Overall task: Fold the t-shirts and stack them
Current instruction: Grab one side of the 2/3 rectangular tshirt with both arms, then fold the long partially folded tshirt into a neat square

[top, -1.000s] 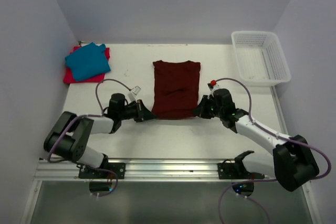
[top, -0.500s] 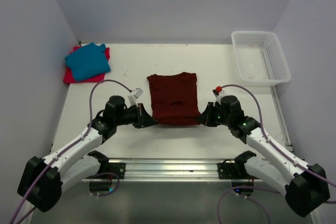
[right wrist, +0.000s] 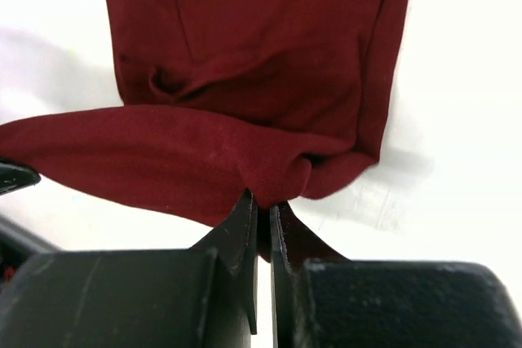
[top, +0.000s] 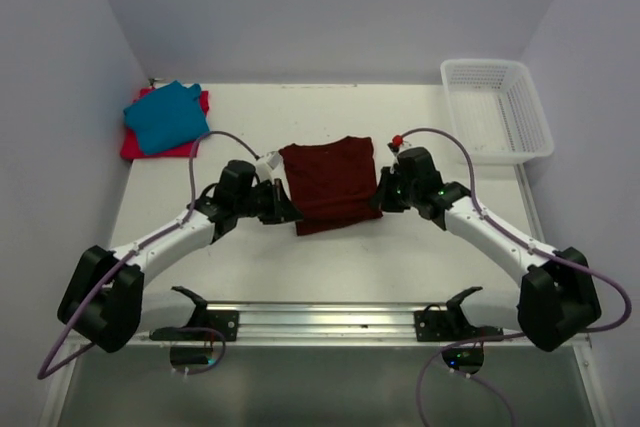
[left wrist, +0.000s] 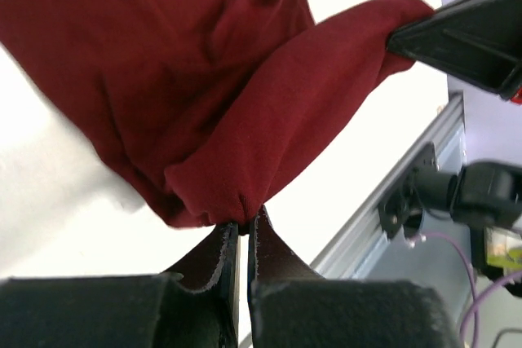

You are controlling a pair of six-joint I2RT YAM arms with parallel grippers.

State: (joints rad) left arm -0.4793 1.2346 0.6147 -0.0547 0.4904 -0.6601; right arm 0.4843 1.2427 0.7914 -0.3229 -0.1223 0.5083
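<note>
The dark maroon t-shirt (top: pixel 330 185) lies mid-table with its near hem lifted and carried toward the far side. My left gripper (top: pixel 290 214) is shut on the hem's left corner (left wrist: pixel 216 201). My right gripper (top: pixel 376 199) is shut on the hem's right corner (right wrist: pixel 273 177). The hem sags between the two grippers above the rest of the shirt (right wrist: pixel 245 30). A folded teal blue t-shirt (top: pixel 166 115) lies on top of a folded red-pink t-shirt (top: pixel 133 144) at the far left corner.
A white mesh basket (top: pixel 496 109) stands at the far right of the white table (top: pixel 330 257). A metal rail (top: pixel 320 319) runs along the near edge. Walls close in the left, far and right sides.
Both grippers have lifted the maroon shirt's near hem and moved it away from the rail toward the far side, folding the shirt shorter. Both arms have risen a little.
</note>
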